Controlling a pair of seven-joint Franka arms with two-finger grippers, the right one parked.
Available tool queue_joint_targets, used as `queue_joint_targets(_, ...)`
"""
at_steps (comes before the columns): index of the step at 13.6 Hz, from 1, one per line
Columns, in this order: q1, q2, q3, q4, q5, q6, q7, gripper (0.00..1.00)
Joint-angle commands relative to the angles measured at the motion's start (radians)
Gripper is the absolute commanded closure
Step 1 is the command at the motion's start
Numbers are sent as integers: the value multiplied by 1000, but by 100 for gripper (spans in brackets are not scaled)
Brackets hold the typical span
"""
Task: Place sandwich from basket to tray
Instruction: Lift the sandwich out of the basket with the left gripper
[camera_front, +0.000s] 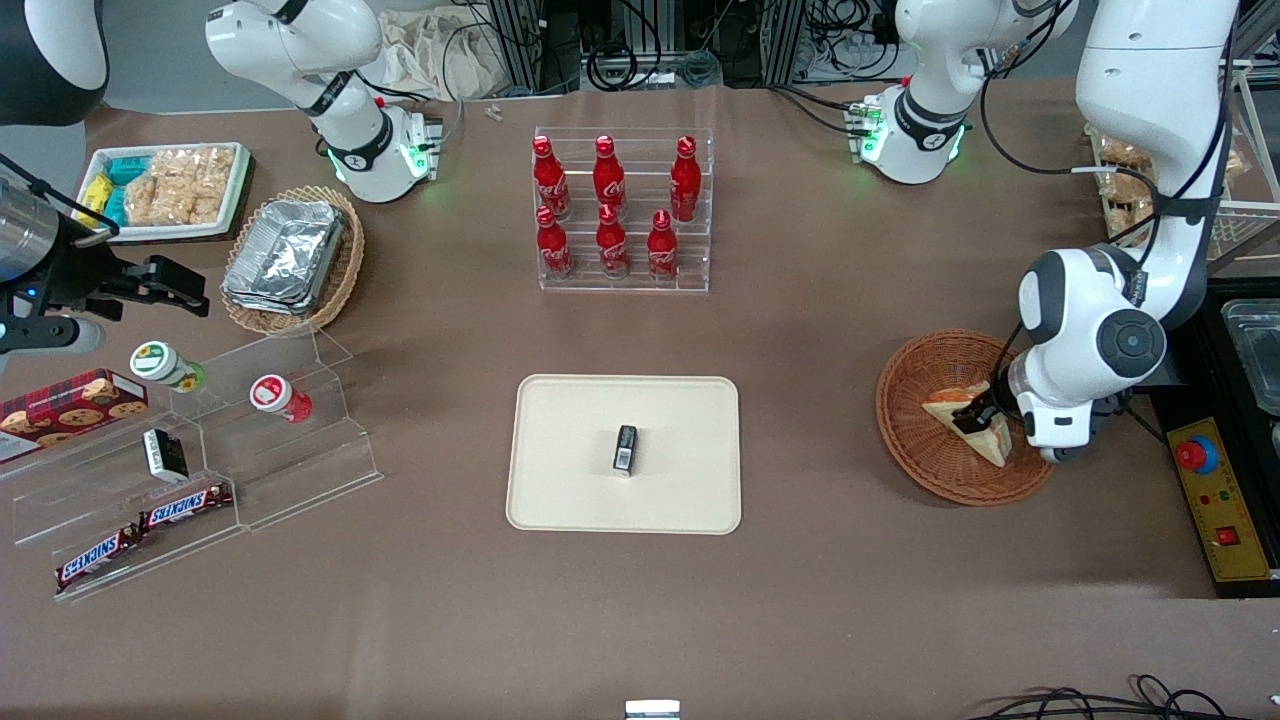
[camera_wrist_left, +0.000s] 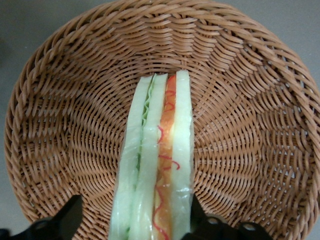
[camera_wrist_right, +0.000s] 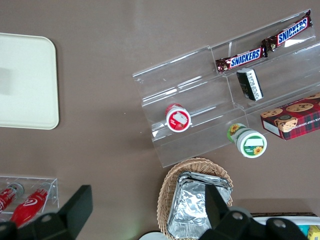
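Brown worktop (camera_front: 850, 330) cloth throughout, crowded with shelves and snacks along the upper half of the frame. Lower middle of the frame: cream tray (camera_front: 560, 420), carrying only a small dark packet (camera_front: 625, 449). At mid-height, toward the working arm's end: round reddish-brown basket (camera_front: 920, 440), with the sandwich (camera_front: 990, 440) lying inside it. Long axis of the wedge on a diagonal in the front view, from the basket's middle down toward the rim nearest the front camera. Tool (camera_front: 978, 412) lowered onto the wedge there, open and straddling it.

From the wrist: sandwich (camera_wrist_left: 162, 165) standing on edge in the basket (camera_wrist_left: 65, 125), layered side up, green, orange and red stripes running lengthwise away from the tool (camera_wrist_left: 136, 210). One of the fingers (camera_wrist_left: 67, 220) clearly apart from the bread, the other just beside it or touching.
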Motion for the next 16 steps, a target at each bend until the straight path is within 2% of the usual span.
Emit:
queue_joint_targets(1, 2, 3, -1, 9, 19, 12, -4, 87)
queue_joint_targets(2, 2, 0, -1, 17, 19, 4, -1, 100)
queue_joint_targets(4, 2, -7, -1, 43, 19, -23, 1, 100)
queue_joint_targets(7, 2, -17, -1, 118, 20, -161, 6, 100)
queue_joint_targets(12, -13, -25, -13, 386, 23, -489, 88, 100)
queue_joint_targets(14, -48, -20, -42, 478, 33, -574, 95, 100)
queue_joint_targets(16, -137, -19, -47, 538, 74, -620, 93, 100)
